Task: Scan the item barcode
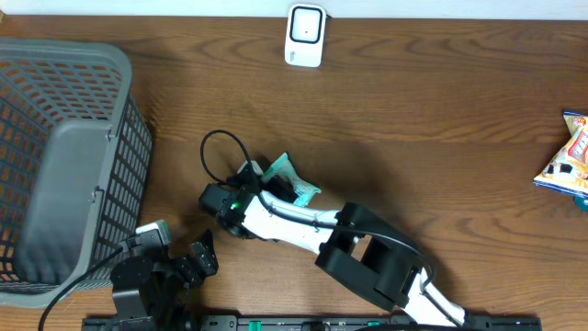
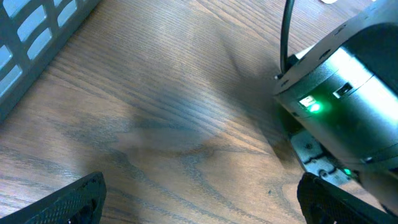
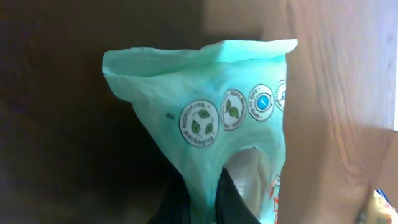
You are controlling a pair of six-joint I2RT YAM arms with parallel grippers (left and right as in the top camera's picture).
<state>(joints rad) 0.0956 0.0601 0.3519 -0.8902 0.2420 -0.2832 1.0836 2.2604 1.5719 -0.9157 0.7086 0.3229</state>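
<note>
Wood-grain table fills the overhead view, with a grey mesh basket at its left side as the reference. Green packet lies right of the basket, well apart from it, near mid-table. Right gripper meets the packet's basket-facing end. Its black and white arm runs off toward the near edge, away from the basket. Left gripper sits just off the basket's near right corner, low by the table edge. White scanner stands at the far edge, right of the basket and well apart from the packet. A snack bag lies at the side farthest from the basket. Left wrist view: two dark fingertips stand wide apart over bare wood with nothing between them, so this claw is released. Basket wall shows at upper left. The right arm's grey wrist housing, green light on, fills the side away from the basket. Right wrist view: dark fingers are clenched on the packet's thin film at its lower end. The packet's round leaf emblems face the camera. No barcode can be made out.
</note>
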